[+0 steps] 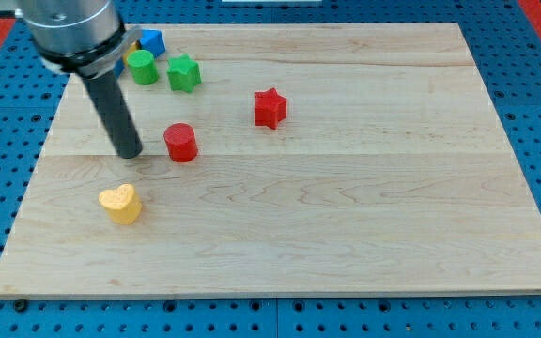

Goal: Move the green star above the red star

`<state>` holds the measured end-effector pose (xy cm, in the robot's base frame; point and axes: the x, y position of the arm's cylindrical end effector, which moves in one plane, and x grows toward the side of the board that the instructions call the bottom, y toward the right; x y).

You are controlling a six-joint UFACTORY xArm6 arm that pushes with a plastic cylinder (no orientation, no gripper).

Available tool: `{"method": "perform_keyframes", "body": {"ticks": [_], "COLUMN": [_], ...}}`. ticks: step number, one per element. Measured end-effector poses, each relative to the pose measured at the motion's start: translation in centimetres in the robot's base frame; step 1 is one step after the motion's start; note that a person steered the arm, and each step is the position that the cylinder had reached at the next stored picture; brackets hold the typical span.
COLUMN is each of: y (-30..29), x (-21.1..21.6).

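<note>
The green star [184,72] lies near the view's top left on the wooden board [346,207]. The red star [270,107] lies to its right and a little lower. My tip [131,153] rests on the board at the view's left, below the green star and well left of the red star. It is just left of a red cylinder [181,143], with a small gap between them. It touches no block.
A green cylinder [142,67] sits just left of the green star. A blue block [151,42] lies above it, partly behind the arm. A yellow heart [120,203] lies below my tip. The arm's body fills the view's top left corner.
</note>
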<state>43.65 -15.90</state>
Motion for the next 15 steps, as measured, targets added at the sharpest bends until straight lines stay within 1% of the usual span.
{"method": "perform_keyframes", "body": {"ticks": [1, 2, 3, 4, 5, 6, 7, 8, 9, 10, 11, 14, 15], "y": [1.1, 2.3, 6.9, 5.6, 0.8, -0.2, -3.7, -3.8, 2.1, 9.7, 12.7, 12.7, 11.5], "x": [-0.7, -2.8, -0.7, -0.3, -3.7, -9.7, -12.5, -13.6, -14.3, -14.5, -14.5, -15.6, -15.4]}}
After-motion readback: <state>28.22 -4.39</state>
